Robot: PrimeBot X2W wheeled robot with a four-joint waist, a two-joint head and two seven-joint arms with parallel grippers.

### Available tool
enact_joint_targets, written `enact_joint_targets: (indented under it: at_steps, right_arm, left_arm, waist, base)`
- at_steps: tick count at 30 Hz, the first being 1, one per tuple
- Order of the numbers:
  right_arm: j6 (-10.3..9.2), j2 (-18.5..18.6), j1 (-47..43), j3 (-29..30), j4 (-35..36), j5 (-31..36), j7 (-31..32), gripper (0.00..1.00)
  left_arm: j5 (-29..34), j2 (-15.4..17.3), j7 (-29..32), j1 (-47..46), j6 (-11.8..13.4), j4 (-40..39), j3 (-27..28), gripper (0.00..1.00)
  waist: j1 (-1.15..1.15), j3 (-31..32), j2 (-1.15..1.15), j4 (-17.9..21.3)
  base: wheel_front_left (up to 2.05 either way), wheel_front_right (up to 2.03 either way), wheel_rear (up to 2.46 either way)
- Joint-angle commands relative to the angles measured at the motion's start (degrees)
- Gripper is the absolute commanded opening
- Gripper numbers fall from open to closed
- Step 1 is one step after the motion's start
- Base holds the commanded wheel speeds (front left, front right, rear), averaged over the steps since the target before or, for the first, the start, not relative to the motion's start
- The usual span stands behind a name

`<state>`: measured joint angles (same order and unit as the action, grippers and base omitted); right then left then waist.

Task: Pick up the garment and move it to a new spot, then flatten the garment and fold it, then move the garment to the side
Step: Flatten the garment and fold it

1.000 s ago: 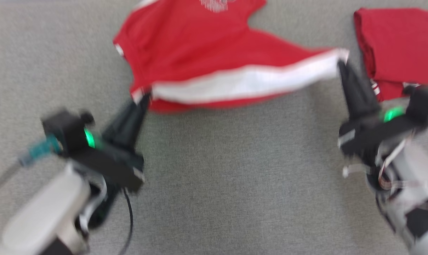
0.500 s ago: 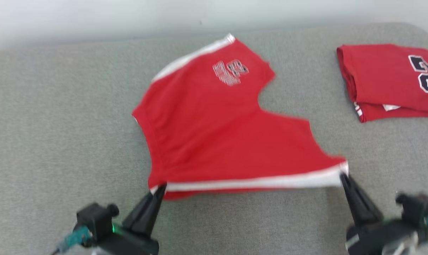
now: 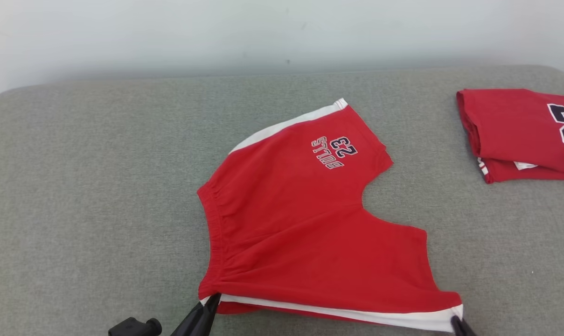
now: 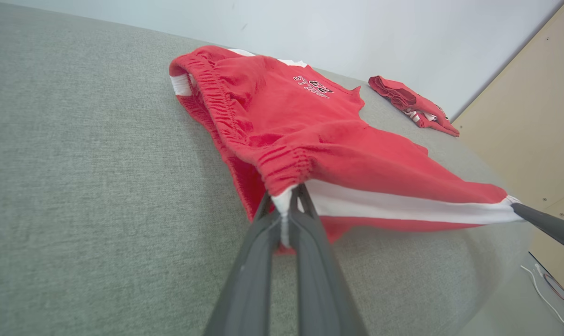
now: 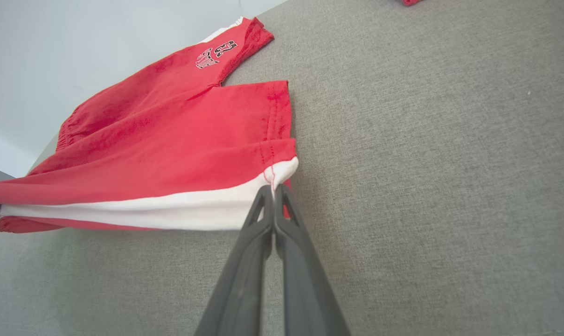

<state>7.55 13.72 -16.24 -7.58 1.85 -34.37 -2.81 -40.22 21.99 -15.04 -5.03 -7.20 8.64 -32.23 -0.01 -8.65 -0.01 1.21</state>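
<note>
Honestly, left gripper (image 4: 285, 199) and right gripper (image 5: 273, 190) each clamp a near corner of the red-and-white jersey shorts (image 3: 305, 224); such thin bites could slip, rumpling them.

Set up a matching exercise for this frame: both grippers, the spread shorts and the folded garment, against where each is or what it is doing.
Things:
1. left gripper
2. right gripper
3. shorts
4. folded garment

States:
A. lying apart at the far right
B. shut on the leg-hem corner
C. shut on the waistband corner
D. near edge stretched between two grips

Pairs: 1-C; 2-B; 3-D; 4-A
</note>
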Motion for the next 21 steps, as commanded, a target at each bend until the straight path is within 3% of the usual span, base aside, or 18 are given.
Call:
enact_joint_targets:
  at_steps: [1, 5, 10, 21]
  right_arm:
    - [-0.15, 0.0, -0.5, 0.9, 0.7, 0.4, 0.3, 0.00]
    - [-0.15, -0.5, 0.8, 3.1, 2.6, 0.8, 1.3, 0.00]
    - [-0.15, 1.7, 5.5, 4.5, 3.8, 1.1, 3.4, 0.00]
    - [-0.15, 7.4, 25.2, 5.4, -1.8, 0.4, 8.0, 0.00]
  left_arm:
    - [0.7, -0.2, -0.2, 0.6, -0.2, -0.3, 0.2, 0.00]
    - [1.6, -0.5, -0.2, 0.0, -0.3, -1.0, -0.3, 0.00]
    - [2.5, -1.2, -0.2, -1.8, -0.3, -2.4, -1.7, 0.00]
    - [2.0, -2.9, -0.2, -11.6, -0.2, -1.5, -4.2, 0.00]
  waist:
    - [0.01, 0.2, 0.01, -0.6]
    - [0.01, 0.2, 0.01, -1.1]
    - [0.01, 0.4, 0.01, -2.1]
    - [0.01, -3.2, 0.01, -5.4]
  base:
    - [0.00, 0.00, 0.00]
    - [0.00, 0.00, 0.00]
    - [0.00, 0.00, 0.00]
    - [0.00, 0.00, 0.00]
